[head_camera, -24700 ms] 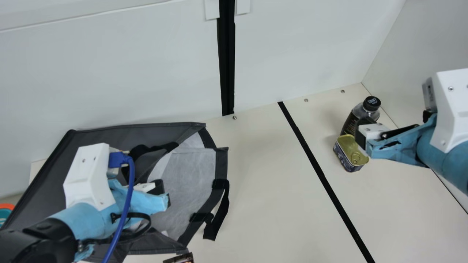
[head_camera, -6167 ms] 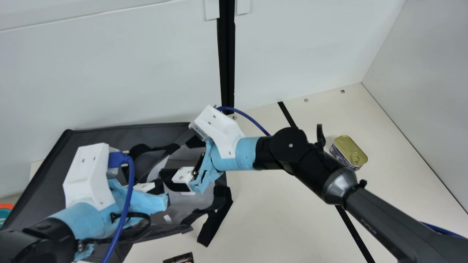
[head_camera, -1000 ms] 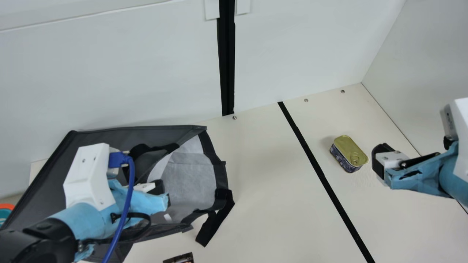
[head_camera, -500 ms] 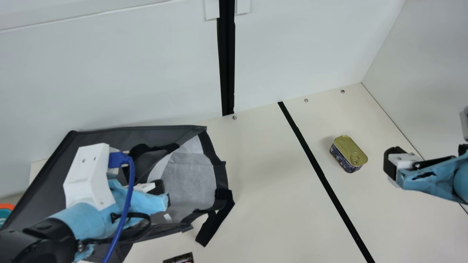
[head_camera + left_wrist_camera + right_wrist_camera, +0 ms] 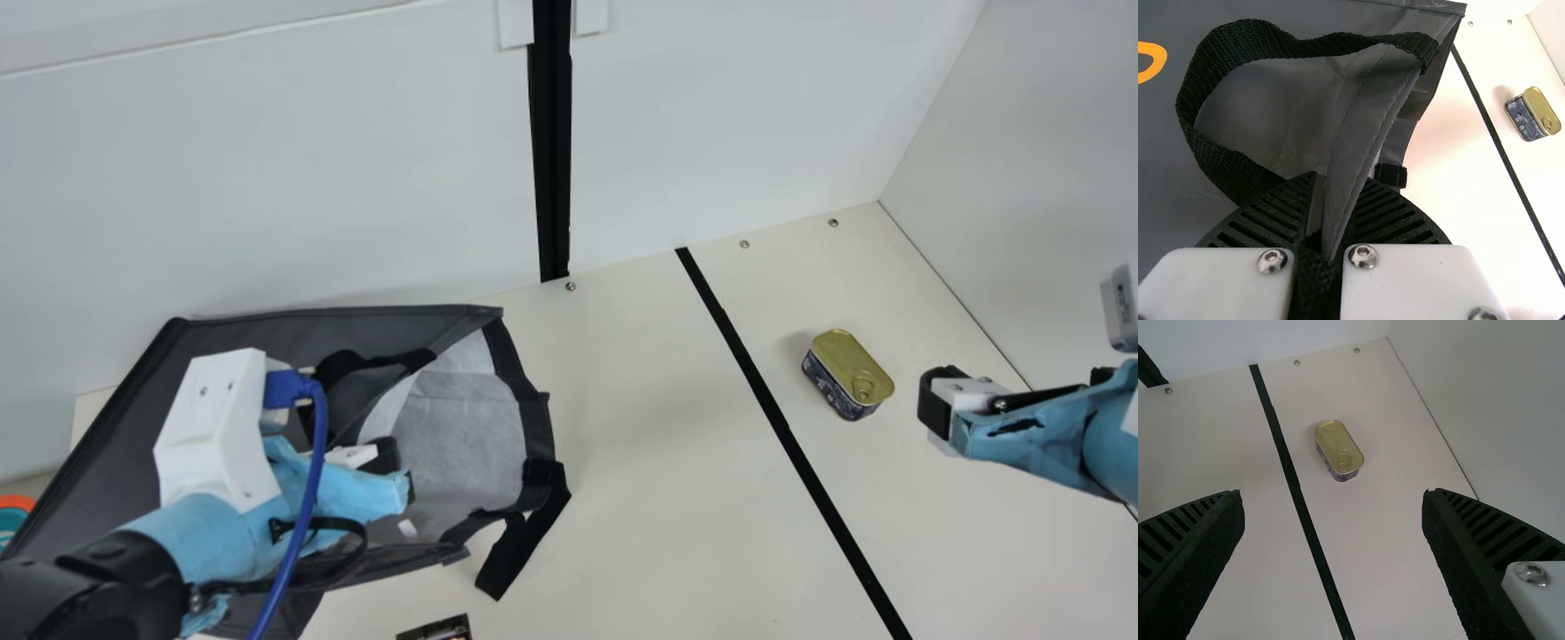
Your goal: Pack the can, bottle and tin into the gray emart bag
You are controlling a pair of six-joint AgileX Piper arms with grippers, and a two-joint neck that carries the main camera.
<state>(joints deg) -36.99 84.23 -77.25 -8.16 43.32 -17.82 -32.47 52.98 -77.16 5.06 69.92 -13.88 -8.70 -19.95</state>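
Nearest me, at the bottom edge of the main view, a small dark thing (image 5: pixel 436 628) lies on the table (image 5: pixel 658 533), only partly in sight. Just past it my left gripper (image 5: pixel 396 469) is at the bag (image 5: pixel 302 324). In the left wrist view my left gripper (image 5: pixel 1325 213) has its ribbed fingers clenched on a fold of the bag's gray cloth, beside a looped black strap (image 5: pixel 1241 170). The bag lies on the table with its mouth toward my right, the pale lining (image 5: pixel 462 436) showing.

Over on my right side, my right gripper (image 5: pixel 938 409) hangs near the tin (image 5: pixel 849 360), apart from it. Its jaws are spread wide in the right wrist view. The tin sits on the table, gold lid and pull ring upward, between that gripper and the black line (image 5: pixel 769 409). Farthest off, a black post (image 5: pixel 553 160) runs down the white wall (image 5: pixel 267 169).
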